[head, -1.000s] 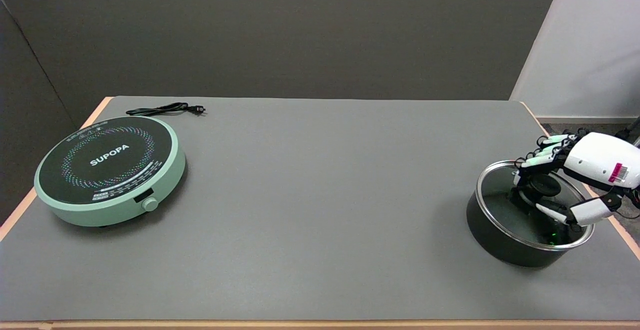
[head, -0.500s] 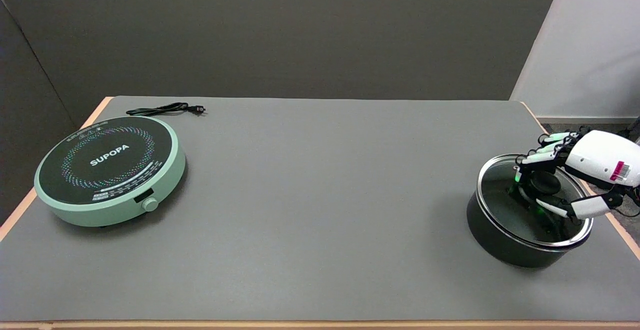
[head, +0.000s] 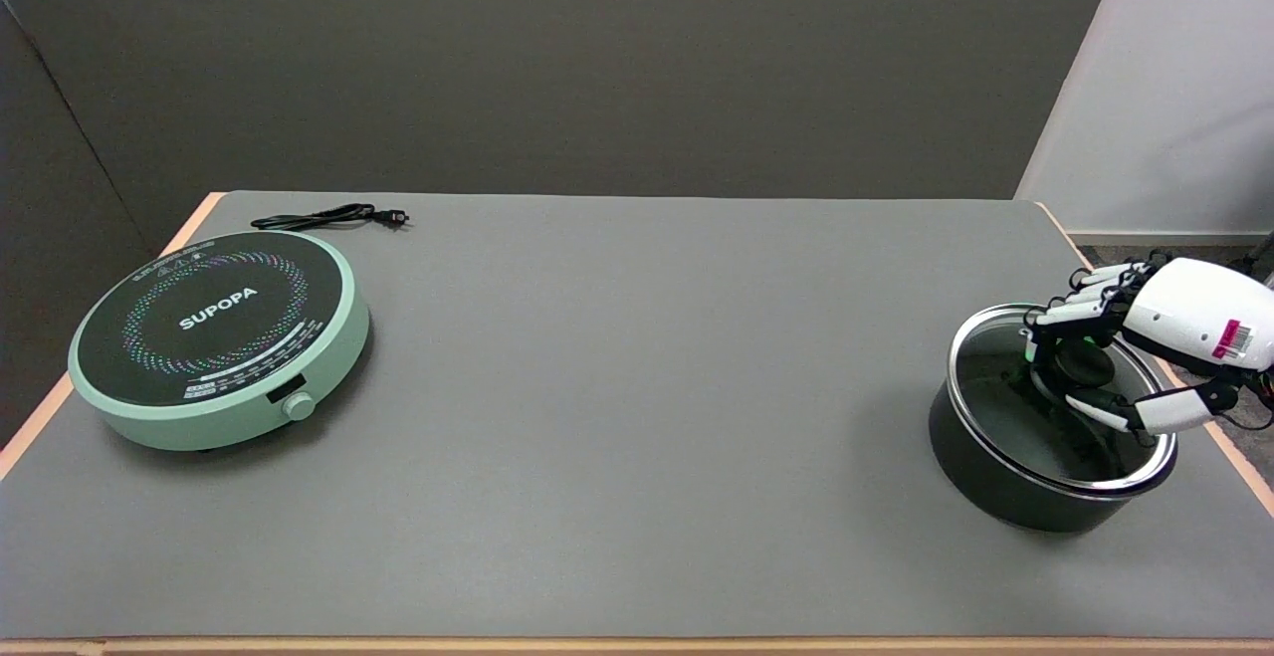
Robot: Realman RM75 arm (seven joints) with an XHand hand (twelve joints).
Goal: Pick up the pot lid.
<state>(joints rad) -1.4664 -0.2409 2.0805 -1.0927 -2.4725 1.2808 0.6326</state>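
Behind the grey bench (head: 617, 387) stand dark panels and a white wall. One green cooker (head: 219, 337) sits by its left edge, one black pot (head: 1035, 482) by its right; the robot hand (head: 1115, 357) grips the lid (head: 995, 402) knob, lid tilted over the pot.

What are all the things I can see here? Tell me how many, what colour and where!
table: one, grey top with a pale wooden edge, filling the lower picture.
induction cooker: one, mint green with a black top reading SUPOPA, at the table's left.
power cord: one, black, lying behind the cooker near the far edge.
pot: one, black, at the table's right.
pot lid: one, glass with a silver rim and black knob, over the pot.
right hand: one, black and white, fingers around the lid's knob, reaching in from the right.
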